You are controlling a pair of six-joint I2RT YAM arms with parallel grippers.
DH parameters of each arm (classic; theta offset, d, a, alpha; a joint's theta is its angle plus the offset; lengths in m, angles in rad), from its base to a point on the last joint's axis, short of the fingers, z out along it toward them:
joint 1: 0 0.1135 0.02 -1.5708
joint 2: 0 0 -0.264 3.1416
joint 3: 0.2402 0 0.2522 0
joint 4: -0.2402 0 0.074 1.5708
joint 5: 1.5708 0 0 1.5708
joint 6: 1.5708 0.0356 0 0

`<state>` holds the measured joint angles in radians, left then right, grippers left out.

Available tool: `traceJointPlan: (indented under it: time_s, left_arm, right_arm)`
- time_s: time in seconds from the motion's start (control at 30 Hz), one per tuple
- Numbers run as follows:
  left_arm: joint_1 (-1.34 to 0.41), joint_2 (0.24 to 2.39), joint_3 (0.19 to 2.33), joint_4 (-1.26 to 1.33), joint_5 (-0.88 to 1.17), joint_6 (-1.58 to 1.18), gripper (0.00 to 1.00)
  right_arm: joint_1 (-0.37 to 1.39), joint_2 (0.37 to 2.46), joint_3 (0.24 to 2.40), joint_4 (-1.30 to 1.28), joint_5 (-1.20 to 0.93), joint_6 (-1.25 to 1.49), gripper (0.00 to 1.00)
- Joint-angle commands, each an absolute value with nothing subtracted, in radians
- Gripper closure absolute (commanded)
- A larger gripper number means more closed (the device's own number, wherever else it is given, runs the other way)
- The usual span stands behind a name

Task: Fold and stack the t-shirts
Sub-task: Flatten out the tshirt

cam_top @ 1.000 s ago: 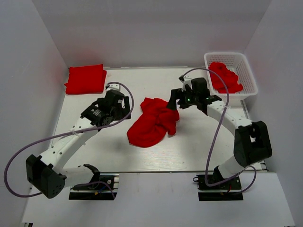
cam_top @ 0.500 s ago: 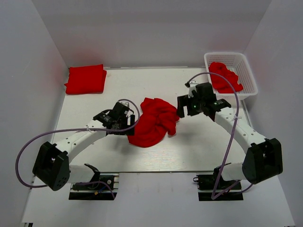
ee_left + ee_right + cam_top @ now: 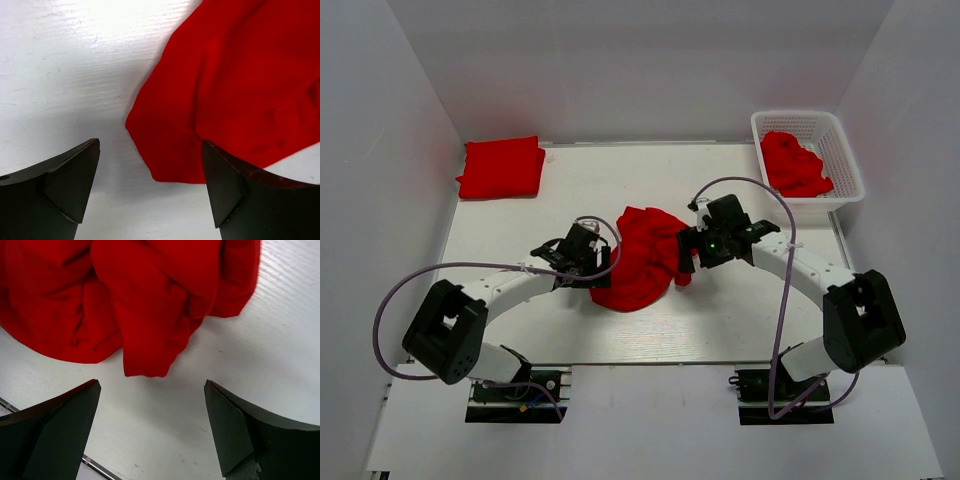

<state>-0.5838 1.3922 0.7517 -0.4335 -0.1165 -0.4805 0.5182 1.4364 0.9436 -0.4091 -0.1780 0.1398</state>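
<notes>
Flanking a crumpled red t-shirt [image 3: 642, 258] in the middle of the white surface [image 3: 740, 320], the left jaws and the right jaws both stand wide open, holding nothing.

From above, the left arm [image 3: 510, 288] reaches the heap's near-left edge and the right arm [image 3: 790, 265] its right edge. In the left wrist view a rounded lobe of the cloth [image 3: 225, 90] lies on the surface ahead of the gap, up against the right-hand finger [image 3: 250, 200]. In the right wrist view a hanging fold [image 3: 150, 340] points into the gap, clear of both fingers [image 3: 50, 435]. A folded red t-shirt [image 3: 501, 167] sits at the far-left corner. More red t-shirts [image 3: 794, 165] are bunched in the white lattice basket [image 3: 842, 150] at the far right.
</notes>
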Motion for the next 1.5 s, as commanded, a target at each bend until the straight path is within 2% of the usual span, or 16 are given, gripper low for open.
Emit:
traceJointPlan:
  time_s: [0.0, 0.03, 0.07, 0.2, 0.27, 0.37, 0.4, 0.43, 0.47, 0.5, 0.6, 0.67, 0.83, 1.0, 1.2, 1.47]
  left_arm:
    - [-0.588, 1.428, 0.741, -0.383, -0.149, -0.508, 0.11]
    - [-0.597, 1.439, 0.741, -0.383, -0.162, -0.517, 0.11]
    - [-0.597, 1.457, 0.741, -0.383, -0.163, -0.517, 0.16]
    - [-0.597, 1.496, 0.73, -0.336, -0.135, -0.517, 0.26]
    - [-0.597, 1.513, 0.73, -0.313, -0.123, -0.508, 0.29]
    - [-0.606, 1.555, 0.73, -0.267, -0.097, -0.48, 0.44]
    - [-0.606, 1.568, 0.741, -0.267, -0.097, -0.468, 0.6]
    - [-0.606, 1.581, 0.759, -0.267, -0.088, -0.468, 0.74]
    - [-0.606, 1.595, 0.775, -0.267, -0.087, -0.468, 0.94]
    - [-0.606, 1.604, 0.788, -0.296, -0.106, -0.468, 1.0]
    - [-0.606, 1.573, 0.818, -0.311, -0.175, -0.468, 1.0]
    - [-0.583, 1.479, 0.836, -0.324, -0.201, -0.468, 1.0]
    - [-0.583, 1.283, 1.012, -0.428, -0.506, -0.443, 1.0]
    - [-0.583, 1.149, 1.209, -0.407, -0.727, -0.267, 1.0]
    - [-0.583, 1.066, 1.377, -0.33, -0.859, -0.1, 1.0]
    - [-0.583, 0.894, 1.466, -0.189, -0.948, 0.119, 1.0]
  right_arm:
    - [0.546, 1.482, 0.95, -0.356, -0.17, 0.172, 0.1]
    - [0.551, 1.488, 0.942, -0.351, -0.172, 0.173, 0.1]
    - [0.563, 1.497, 0.93, -0.335, -0.173, 0.179, 0.1]
    - [0.584, 1.52, 0.908, -0.302, -0.157, 0.198, 0.1]
    - [0.587, 1.537, 0.902, -0.284, -0.138, 0.222, 0.17]
    - [0.589, 1.577, 0.894, -0.25, -0.095, 0.25, 0.32]
    - [0.594, 1.575, 0.897, -0.25, -0.086, 0.259, 0.4]
    - [0.589, 1.578, 0.899, -0.241, -0.059, 0.267, 0.58]
    - [0.589, 1.569, 0.894, -0.242, -0.043, 0.291, 0.69]
    - [0.588, 1.562, 0.894, -0.236, -0.028, 0.305, 0.76]
    - [0.584, 1.499, 0.907, -0.255, 0.113, 0.334, 1.0]
    - [0.584, 1.422, 0.92, -0.284, 0.17, 0.339, 1.0]
    - [0.575, 1.255, 1.001, -0.321, 0.42, 0.308, 1.0]
    - [0.561, 1.146, 1.179, -0.334, 0.632, 0.198, 1.0]
    - [0.554, 1.085, 1.397, -0.299, 0.846, 0.065, 1.0]
    - [0.557, 0.924, 1.497, -0.109, 0.885, -0.213, 1.0]
